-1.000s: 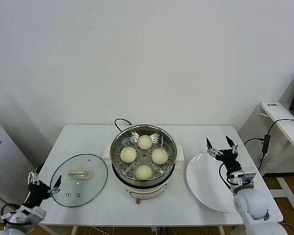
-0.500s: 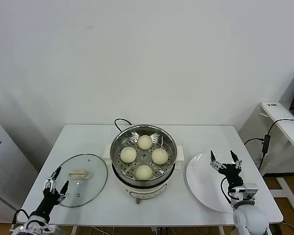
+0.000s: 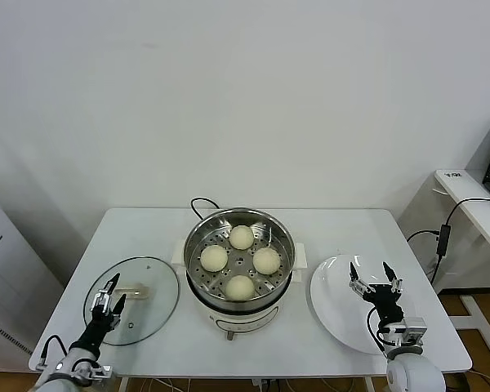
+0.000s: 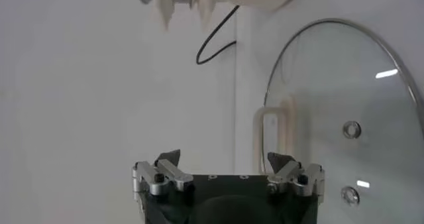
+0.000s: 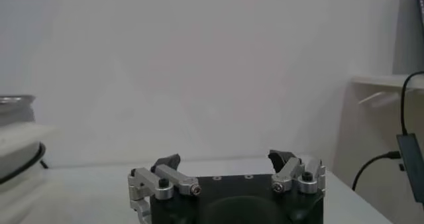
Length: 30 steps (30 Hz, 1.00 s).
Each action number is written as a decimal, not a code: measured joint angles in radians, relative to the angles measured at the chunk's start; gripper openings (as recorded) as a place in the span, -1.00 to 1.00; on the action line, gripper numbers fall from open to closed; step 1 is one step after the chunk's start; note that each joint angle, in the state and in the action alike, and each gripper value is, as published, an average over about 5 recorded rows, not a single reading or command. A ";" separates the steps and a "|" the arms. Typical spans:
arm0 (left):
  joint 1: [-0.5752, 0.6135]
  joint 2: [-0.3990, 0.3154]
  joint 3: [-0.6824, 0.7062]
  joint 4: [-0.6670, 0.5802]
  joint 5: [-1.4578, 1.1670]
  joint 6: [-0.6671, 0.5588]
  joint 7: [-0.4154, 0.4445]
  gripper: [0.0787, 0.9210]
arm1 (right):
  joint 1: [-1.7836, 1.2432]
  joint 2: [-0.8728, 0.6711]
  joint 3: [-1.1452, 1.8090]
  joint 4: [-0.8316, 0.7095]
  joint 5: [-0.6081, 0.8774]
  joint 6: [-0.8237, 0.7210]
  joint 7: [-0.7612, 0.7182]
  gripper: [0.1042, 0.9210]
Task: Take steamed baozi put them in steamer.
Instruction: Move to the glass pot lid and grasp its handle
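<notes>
Four steamed baozi (image 3: 240,260) sit inside the steamer (image 3: 239,269), on its perforated tray, at 12, 3, 6 and 9 o'clock around the tray centre. Ordered by size: the white table (image 3: 147,224) carries the steamer at its centre; the white plate (image 3: 335,310) lies at the steamer's 3 o'clock; the glass lid (image 3: 143,302) lies flat at its 9 o'clock. The left gripper (image 3: 108,299) hovers over the lid's left part, jaws spread and empty. The right gripper (image 3: 374,277) hovers over the plate's 3 o'clock side, jaws spread and empty.
</notes>
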 measured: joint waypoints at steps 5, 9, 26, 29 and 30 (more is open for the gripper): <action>-0.050 -0.019 0.013 0.044 0.045 -0.004 -0.006 0.77 | -0.006 0.006 0.009 -0.001 -0.008 0.003 -0.006 0.76; -0.088 -0.033 0.023 0.081 0.074 -0.004 -0.009 0.77 | -0.013 0.012 0.017 -0.001 -0.012 0.006 -0.010 0.76; -0.132 -0.046 0.019 0.106 0.109 -0.002 -0.007 -0.17 | -0.024 0.028 0.032 -0.005 -0.030 0.018 -0.019 0.76; -0.120 -0.042 0.016 0.079 0.099 0.003 -0.004 -0.37 | -0.024 0.030 0.031 -0.005 -0.034 0.020 -0.020 0.76; -0.115 -0.040 0.015 0.068 0.095 0.006 -0.002 -0.43 | -0.024 0.030 0.030 -0.005 -0.035 0.020 -0.020 0.76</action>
